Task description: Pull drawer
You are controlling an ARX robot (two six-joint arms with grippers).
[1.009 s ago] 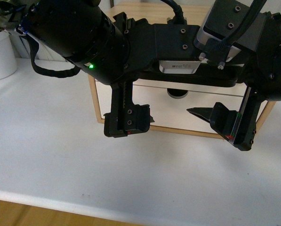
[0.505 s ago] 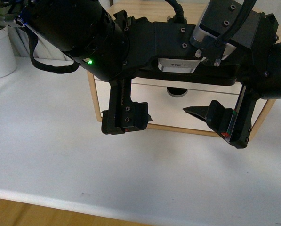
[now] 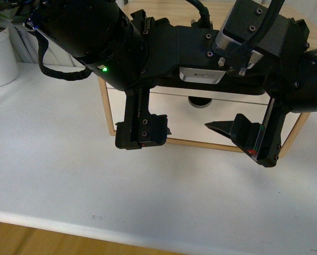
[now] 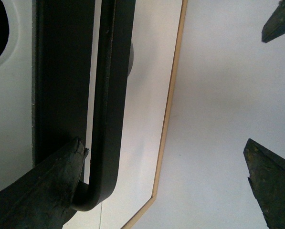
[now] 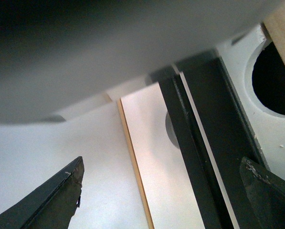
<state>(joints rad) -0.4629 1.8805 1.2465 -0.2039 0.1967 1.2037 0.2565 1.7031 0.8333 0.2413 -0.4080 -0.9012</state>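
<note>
A: Since a moment ago we drift slightly leftward. Our left gripper and right gripper both gape, holding nothing.

B: The drawer sits in its frame on the table, handle ungrasped; we judge we're aligning.

Left end effector, fingers spread wide

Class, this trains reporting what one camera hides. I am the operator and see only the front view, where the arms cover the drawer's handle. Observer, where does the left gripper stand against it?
Observer: In the left wrist view the black bar handle runs between the fingers of the open left gripper, one beside its bent end.
Operator: And the right gripper?
Observer: The right gripper is open too, the handle passing between its fingers.
Operator: What lies beyond the handle?
Observer: The white drawer front, with a dark round cut-out.
</note>
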